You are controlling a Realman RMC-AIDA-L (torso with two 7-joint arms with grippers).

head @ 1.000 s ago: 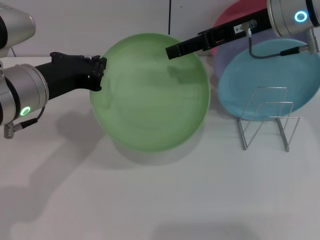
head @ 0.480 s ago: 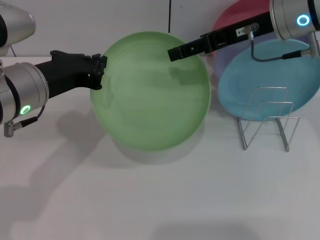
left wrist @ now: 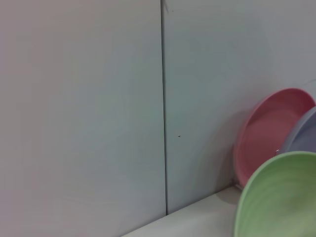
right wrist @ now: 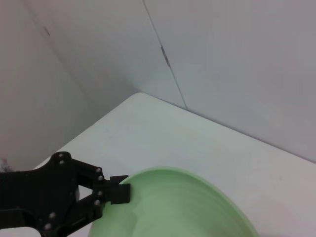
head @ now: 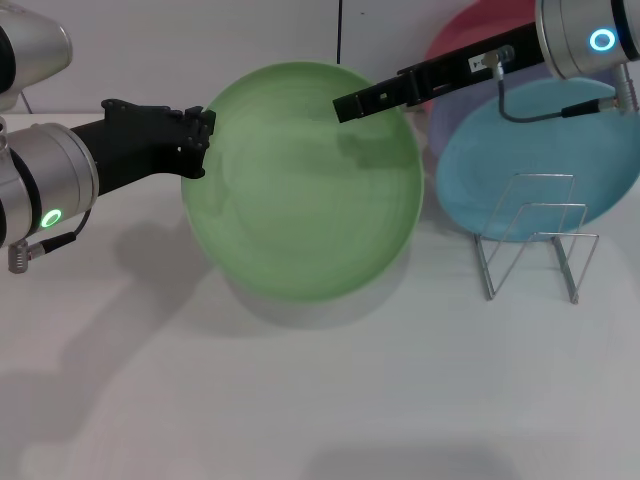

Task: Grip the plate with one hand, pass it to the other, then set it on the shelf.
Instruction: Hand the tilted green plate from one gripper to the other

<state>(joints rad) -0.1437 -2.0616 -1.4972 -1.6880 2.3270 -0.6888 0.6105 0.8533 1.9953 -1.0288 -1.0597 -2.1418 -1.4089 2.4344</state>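
Observation:
The light-green plate [head: 300, 190] is held up off the table, its face turned toward me. My left gripper [head: 203, 145], on the green-ring arm, is shut on the plate's left rim. The right wrist view shows that grip [right wrist: 116, 193] on the plate's edge [right wrist: 187, 207]. My right gripper [head: 345, 103], on the blue-ring arm, reaches in from the upper right, and its tip lies over the plate's upper right part. The wire shelf [head: 535, 240] stands on the table to the right, with nothing in it. The plate's rim also shows in the left wrist view [left wrist: 281, 197].
A teal plate [head: 540, 160] leans behind the shelf. A lavender plate [head: 450, 125] and a pink plate [head: 465, 30] stand behind it against the wall. The white table [head: 320, 400] extends to the front.
The plate and both grippers have barely moved. The plate sits slightly higher and the right gripper's tip is in about the same place.

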